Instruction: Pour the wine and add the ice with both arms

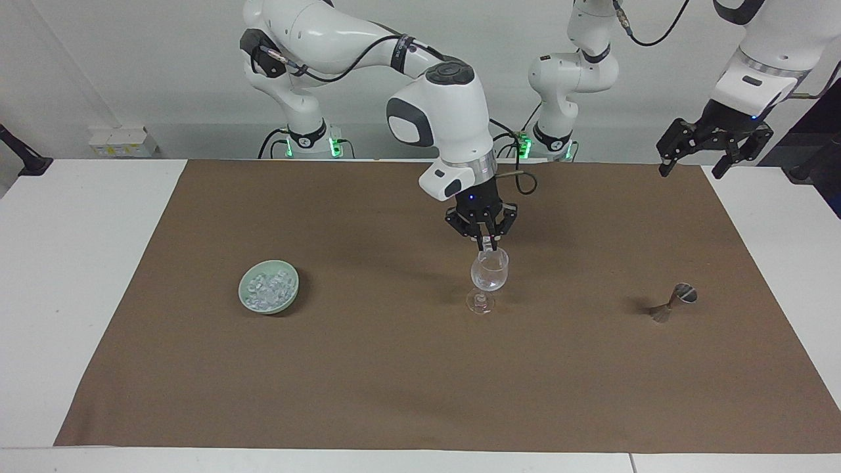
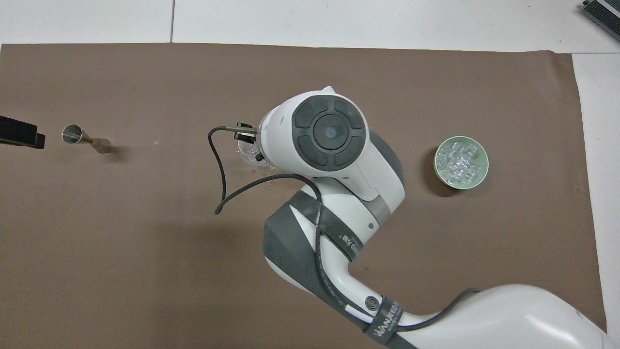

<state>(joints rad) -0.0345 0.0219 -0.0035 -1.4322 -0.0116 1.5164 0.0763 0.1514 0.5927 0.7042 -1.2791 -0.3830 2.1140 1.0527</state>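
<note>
1. Right gripper (image 1: 487, 244) hangs directly over the mouth of the wine glass (image 1: 489, 270), fingertips pinched together on one small clear ice cube (image 1: 487, 247), just above the rim. In the overhead view the right arm's wrist housing (image 2: 329, 135) covers most of the glass; only an edge of the bowl and foot shows (image 2: 252, 157).
2. Wine glass stands upright near the middle of the brown mat (image 1: 394, 381), with something clear low in the bowl; cannot tell what.
3. Green bowl (image 1: 244, 293) sits on the mat toward the right arm's end of the table, well apart from the glass. It holds the ice (image 1: 269, 289), a heap of small clear cubes.
4. Metal jigger (image 1: 673, 302) stands on the mat toward the left arm's end, upright, well apart from the glass.
5. Left gripper (image 1: 713, 141) waits raised over the mat toward the left arm's end, near the jigger, jaws spread wide, nothing between them. Overhead, only a dark tip shows (image 2: 19, 135), beside the jigger (image 2: 72, 134).
</note>
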